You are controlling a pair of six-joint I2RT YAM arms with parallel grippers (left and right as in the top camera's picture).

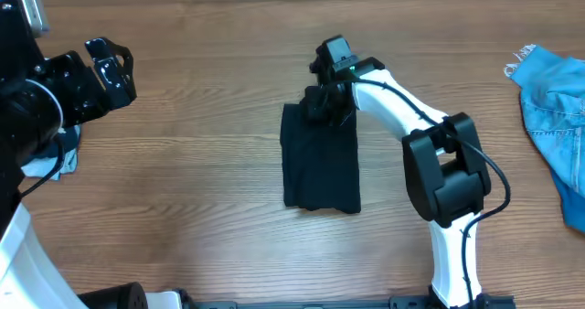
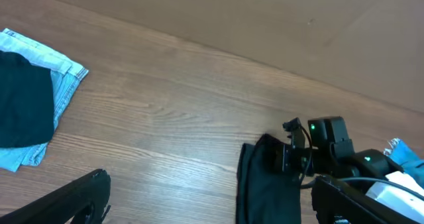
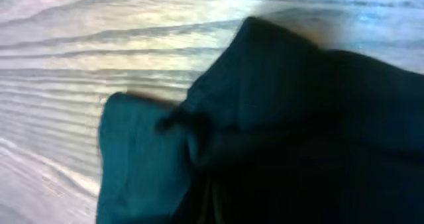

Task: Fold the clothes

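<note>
dark garment, frame centre: likely soft, light, floppy | I'd pinch top-edge corners | my right gripper there, grip: cannot tell | my left gripper spread wide

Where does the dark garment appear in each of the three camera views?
Overhead: the dark garment lies near the centre of the picture.
Left wrist: the garment is at the bottom edge, right of centre.
Right wrist: the garment fills most of the picture, close up.
Shared landmark: the wooden table under it shows in all three.
</note>
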